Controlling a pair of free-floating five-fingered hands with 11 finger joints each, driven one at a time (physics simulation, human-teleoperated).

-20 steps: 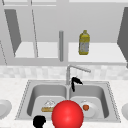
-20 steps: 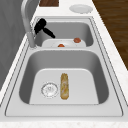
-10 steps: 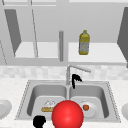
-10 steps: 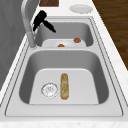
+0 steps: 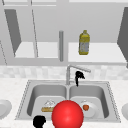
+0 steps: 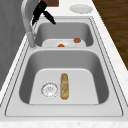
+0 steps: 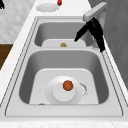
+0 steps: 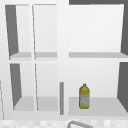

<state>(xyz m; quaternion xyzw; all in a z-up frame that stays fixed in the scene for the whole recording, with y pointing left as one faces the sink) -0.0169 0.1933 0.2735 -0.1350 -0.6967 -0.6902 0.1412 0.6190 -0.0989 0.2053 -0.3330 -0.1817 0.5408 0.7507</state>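
The right hand is a black hand up by the tip of the bent grey metal tap, just under its spout; in the right side view this hand has its fingers long and straight, pointing down over the sink, so it is open and holds nothing; I cannot tell if it touches the tap. The left hand is a black shape low down at the front edge of the sink, next to a big red ball; I cannot tell if it is open or closed.

The shiny grey double sink has two bowls; the right bowl has a round white plate in it, with a small round orange-red fruit sitting on top; the left bowl has a long brown bread roll lying beside the round silver drain.

A yellow bottle with a pale label stands upright on the white open cabinet shelf above the sink; a white plate sits on the counter past the far end of the sink.
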